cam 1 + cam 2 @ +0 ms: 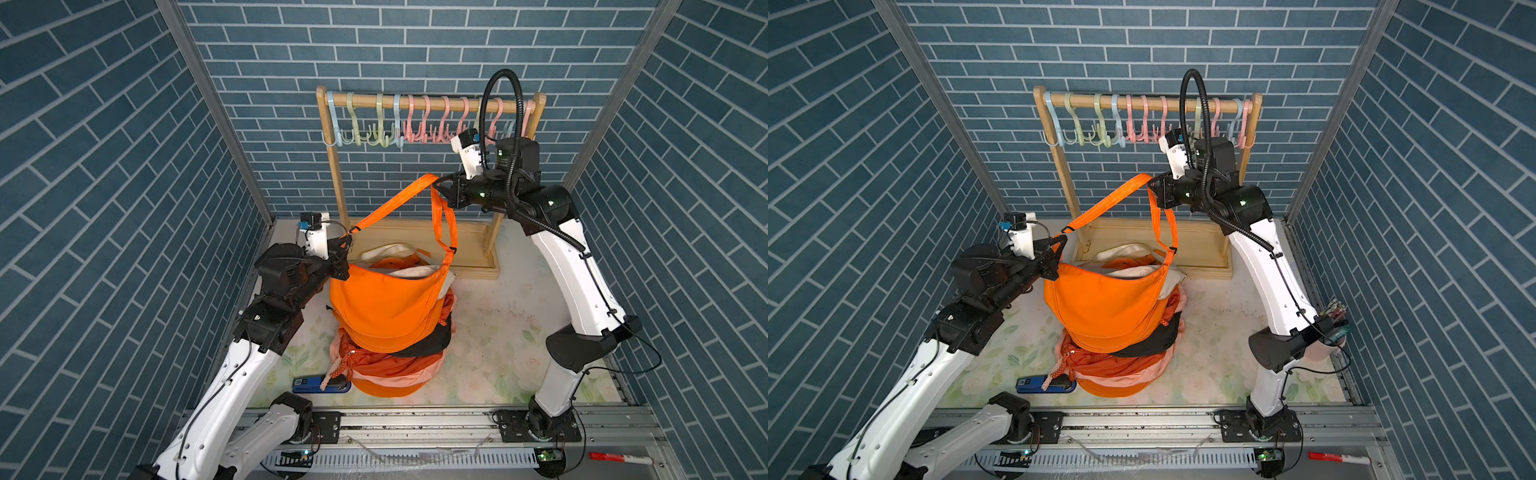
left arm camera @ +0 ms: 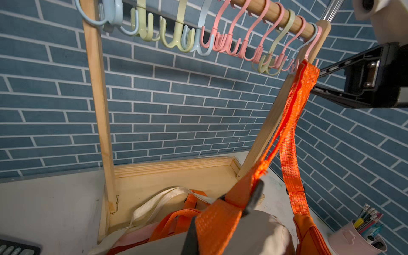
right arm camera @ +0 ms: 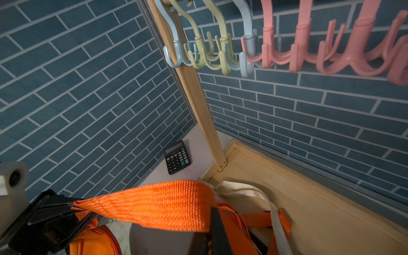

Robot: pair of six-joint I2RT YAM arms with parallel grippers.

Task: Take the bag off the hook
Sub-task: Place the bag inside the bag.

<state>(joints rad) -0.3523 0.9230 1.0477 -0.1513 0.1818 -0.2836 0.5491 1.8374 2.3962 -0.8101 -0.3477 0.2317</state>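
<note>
Two grippers share one orange strap (image 1: 386,212). The left gripper (image 1: 343,246) is clamped on it beside the bag (image 1: 382,307), and the right gripper (image 1: 437,185) is clamped on its raised apex, which pulls the strap taut. The strap hangs below the hooks (image 1: 419,126), apparently already unhooked. The bag's body seemingly rests on a pile of other bags (image 1: 386,370) on the table (image 1: 498,332).

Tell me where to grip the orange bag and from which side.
Grip the strap, not the soft body of the orange bag: it is flat webbing standing clear above the pile. Come from the sides, as now: left end effector shut on it near the bag, right end effector at its peak.
</note>
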